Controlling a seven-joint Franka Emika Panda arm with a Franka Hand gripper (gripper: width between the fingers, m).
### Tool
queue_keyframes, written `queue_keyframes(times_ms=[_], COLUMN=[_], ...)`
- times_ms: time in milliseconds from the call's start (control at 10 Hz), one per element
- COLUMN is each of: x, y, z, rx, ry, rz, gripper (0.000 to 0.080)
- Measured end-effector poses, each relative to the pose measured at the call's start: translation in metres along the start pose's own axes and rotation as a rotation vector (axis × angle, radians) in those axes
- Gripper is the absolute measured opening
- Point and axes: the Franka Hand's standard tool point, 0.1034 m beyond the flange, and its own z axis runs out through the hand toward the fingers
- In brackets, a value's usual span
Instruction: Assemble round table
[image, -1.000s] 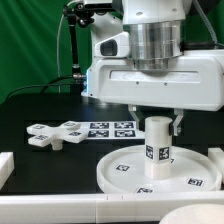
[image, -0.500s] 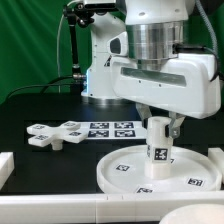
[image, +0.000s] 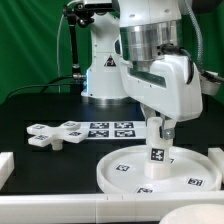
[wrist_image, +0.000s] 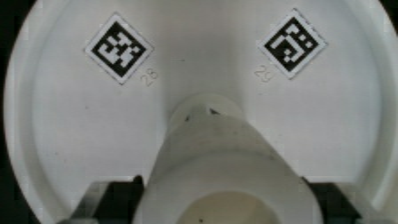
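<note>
The gripper (image: 158, 128) hangs straight down with its wrist turned, clamped on the upright leg (image: 157, 153). The leg stands mid-disc (image: 118, 172), near the desk's front edge. In the wrist view the leg hides the disc's centre, and the fingers (wrist_image: 111, 196) show only as dark slivers.

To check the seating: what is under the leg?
The disc, near its middle; the leg stands upright over it. The contact spot is covered by the leg itself.
</note>
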Motion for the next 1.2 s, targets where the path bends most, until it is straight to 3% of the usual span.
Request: queue_keyframes(times_ms=[100,200,300,600,900,1200], x=[-0.0005,-0.0005,0.0025,-0.0007,0.0,0.0035], y=[0.0002,0.0002,-0.0003,-0.004,-0.0035,-0.004], z=[0.0006,0.0007,-0.0005,-0.0035,-0.0029,-0.0038], rx=[-0.001,-0.001,0.001,-0.006,-0.006,-0.024], ry=[-0.001,-0.001,0.0,-0.007,-0.008,-0.011], rz=[-0.021,-0.059,-0.136,-0.505,-0.697,-1.105], gripper=[0.0415,0.06,0.0634,0.0649,0.0649,0.0649])
